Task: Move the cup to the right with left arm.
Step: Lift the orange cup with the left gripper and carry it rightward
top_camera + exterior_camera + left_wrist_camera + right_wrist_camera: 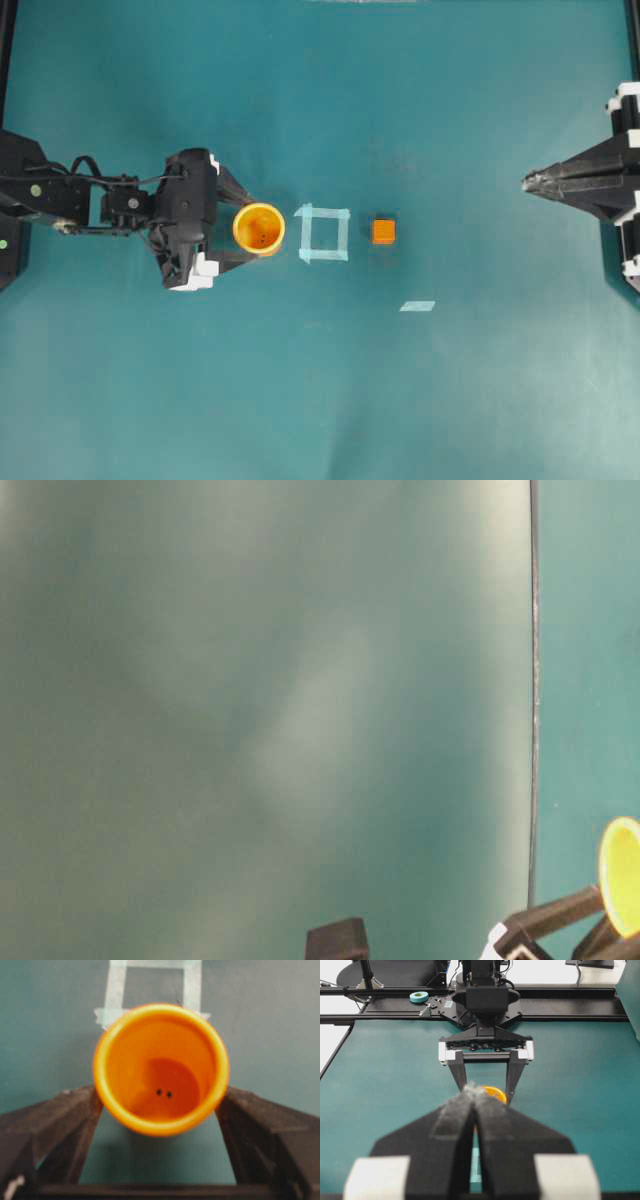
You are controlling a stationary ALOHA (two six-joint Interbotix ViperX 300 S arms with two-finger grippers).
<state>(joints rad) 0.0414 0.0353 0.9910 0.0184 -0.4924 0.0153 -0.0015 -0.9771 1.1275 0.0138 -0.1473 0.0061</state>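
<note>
Table-level view blurred; cup (622, 876) cut by right edge.

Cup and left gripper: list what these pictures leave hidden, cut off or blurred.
- Cup: right wrist view, mostly hidden behind the shut right gripper; table-level view, cut off by the right edge.
- Left gripper: open around the cup, but contact cannot be told; its fingers are blurred in the left wrist view.

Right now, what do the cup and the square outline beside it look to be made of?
Cup: probably moulded plastic, smooth orange with a soft sheen and rolled rim. Square outline: pale tape strips, matte, overlapping at the corners, stuck flat to the table.
</note>
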